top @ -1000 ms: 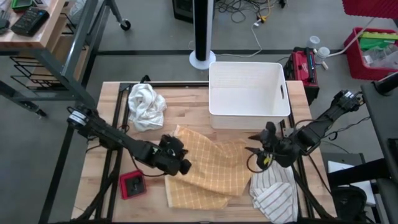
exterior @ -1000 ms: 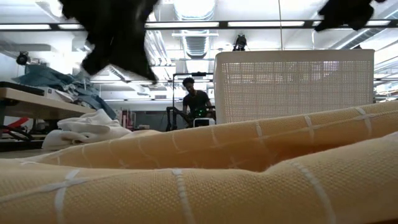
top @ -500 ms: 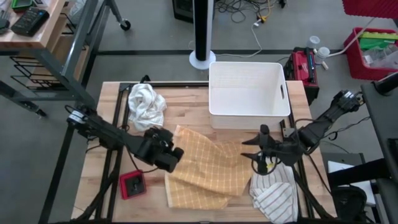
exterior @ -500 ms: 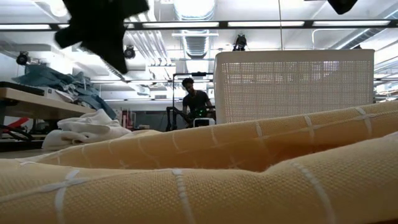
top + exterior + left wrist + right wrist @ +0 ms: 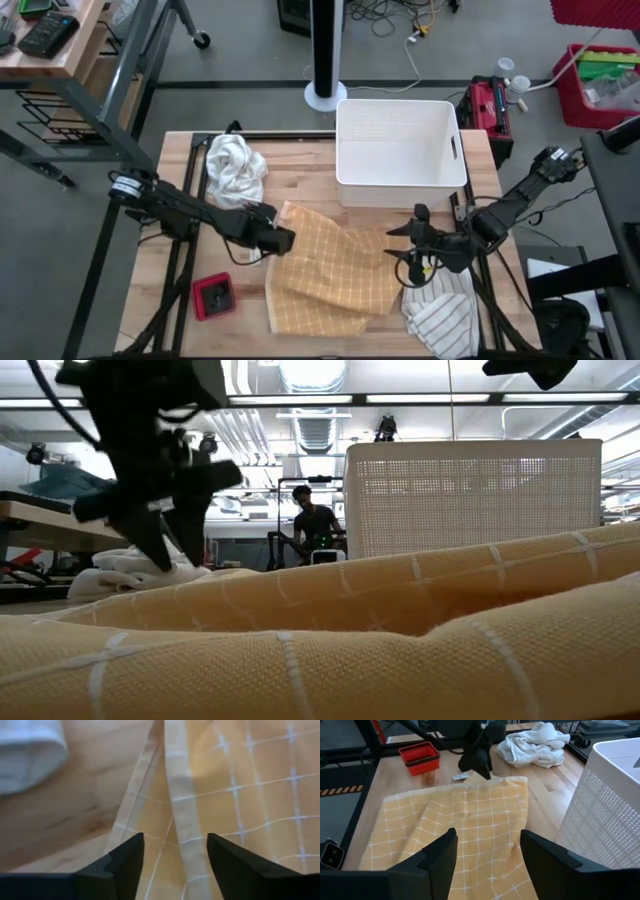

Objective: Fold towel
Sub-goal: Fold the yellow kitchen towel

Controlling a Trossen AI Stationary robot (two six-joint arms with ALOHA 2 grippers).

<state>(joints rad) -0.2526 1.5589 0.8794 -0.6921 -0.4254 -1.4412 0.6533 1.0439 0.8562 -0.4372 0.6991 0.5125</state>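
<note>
The yellow towel (image 5: 335,275) with a white grid lies rumpled on the wooden table (image 5: 300,185), one part lapping over another. My left gripper (image 5: 283,240) is low over its far-left corner and points steeply down. It is open, and the hemmed edge (image 5: 177,815) runs between its fingers (image 5: 125,865). My right gripper (image 5: 405,245) hangs open above the towel's right edge, with the towel (image 5: 465,820) spread out beyond its fingers. My left gripper's open fingers (image 5: 155,550) stand on either side of the towel's hem near the far-left corner, coming from above. I cannot tell whether the tips touch the cloth.
A white basket (image 5: 400,145) stands at the far middle-right. A crumpled white cloth (image 5: 235,170) lies at the far left, a red box (image 5: 213,295) at the near left, and a striped white cloth (image 5: 440,315) at the near right. A person (image 5: 315,525) stands in the room behind.
My left gripper has moved toward the table's far-left, to the towel's far-left corner. It has also sunk, rolled at the wrist and opened. My right gripper has edged a little toward the towel. The towel lies as before.
</note>
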